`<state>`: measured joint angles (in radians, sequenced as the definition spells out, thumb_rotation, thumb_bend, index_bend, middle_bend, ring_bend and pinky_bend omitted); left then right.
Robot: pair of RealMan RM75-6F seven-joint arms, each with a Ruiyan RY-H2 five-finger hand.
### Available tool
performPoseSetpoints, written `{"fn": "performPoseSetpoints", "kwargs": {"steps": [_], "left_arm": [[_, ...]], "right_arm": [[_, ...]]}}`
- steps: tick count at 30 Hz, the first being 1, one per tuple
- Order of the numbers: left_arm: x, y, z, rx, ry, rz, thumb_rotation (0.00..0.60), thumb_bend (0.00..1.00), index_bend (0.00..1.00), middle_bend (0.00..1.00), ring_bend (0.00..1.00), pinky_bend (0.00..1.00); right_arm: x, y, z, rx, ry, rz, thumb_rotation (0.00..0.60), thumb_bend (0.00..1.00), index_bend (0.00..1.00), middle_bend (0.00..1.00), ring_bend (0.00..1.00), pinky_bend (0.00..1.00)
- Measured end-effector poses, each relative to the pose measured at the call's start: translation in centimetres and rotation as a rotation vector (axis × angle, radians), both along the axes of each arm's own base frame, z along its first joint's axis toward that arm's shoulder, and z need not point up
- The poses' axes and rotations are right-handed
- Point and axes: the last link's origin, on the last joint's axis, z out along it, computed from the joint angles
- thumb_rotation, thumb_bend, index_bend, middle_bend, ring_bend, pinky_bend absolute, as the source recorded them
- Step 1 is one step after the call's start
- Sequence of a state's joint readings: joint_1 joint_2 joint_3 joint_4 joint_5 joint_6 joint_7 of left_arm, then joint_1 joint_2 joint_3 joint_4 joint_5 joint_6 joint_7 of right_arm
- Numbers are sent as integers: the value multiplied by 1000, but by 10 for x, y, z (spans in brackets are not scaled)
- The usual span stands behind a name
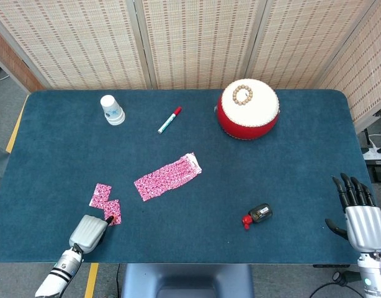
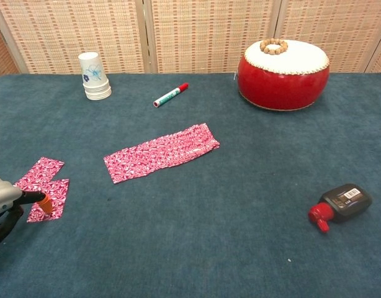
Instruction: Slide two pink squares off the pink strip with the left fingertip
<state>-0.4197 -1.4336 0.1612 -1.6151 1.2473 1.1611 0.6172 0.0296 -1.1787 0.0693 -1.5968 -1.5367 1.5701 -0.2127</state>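
Pink is scattered in three patches on the dark blue bench (image 1: 290,143). The pink strip (image 1: 167,177) lies slanted near the middle, and well off its lower end two pink squares (image 1: 105,203) sit down at the front left, overlapping at a corner, clear of the strip. The left hand (image 1: 89,231) is right there at the bench's front edge: fist curled in, holding nothing, one finger stretched out, its orange fingertip (image 2: 46,203) pressed on the nearer square. In the chest view that hand barely peeks in at the left border, the tip resting on the square's near edge.

Over on the far right, the right hand (image 1: 362,216) hangs off the bench's corner, dark fingers spread and pointing level toward the back, nothing in it.

Containers now: a stack of white paper cups (image 2: 94,76) stands upright at the back left; I cannot tell what, if anything, is inside. A red drum with a cream drumhead sits at the back right, a ring of wooden beads (image 2: 274,45) lying on top. Between the two lies a red-capped marker (image 1: 169,120). A small black bottle with a red cap (image 2: 339,204) lies on its side toward the front right.
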Motion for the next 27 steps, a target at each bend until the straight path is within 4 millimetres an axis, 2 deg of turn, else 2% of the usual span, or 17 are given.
{"fn": "performPoseSetpoints", "kwargs": {"steps": [8,19,27], "left_arm": [[3,1,3,18,1,-8,600,831,297,724,749,630],[-3,-11,13,11,10,20,600,832,300,724,750,631],[3,-8,21,66,-28,-30,600,829,155,720,749,634]], "right_arm": [[0,0,0,1,-2,0,600,52,0,0,0,124],[0,0,-1,3,1,-1,600,52,0,0,0,124],[0,-1,-1,0,-1,-4,600,52,0,0,0,124]]}}
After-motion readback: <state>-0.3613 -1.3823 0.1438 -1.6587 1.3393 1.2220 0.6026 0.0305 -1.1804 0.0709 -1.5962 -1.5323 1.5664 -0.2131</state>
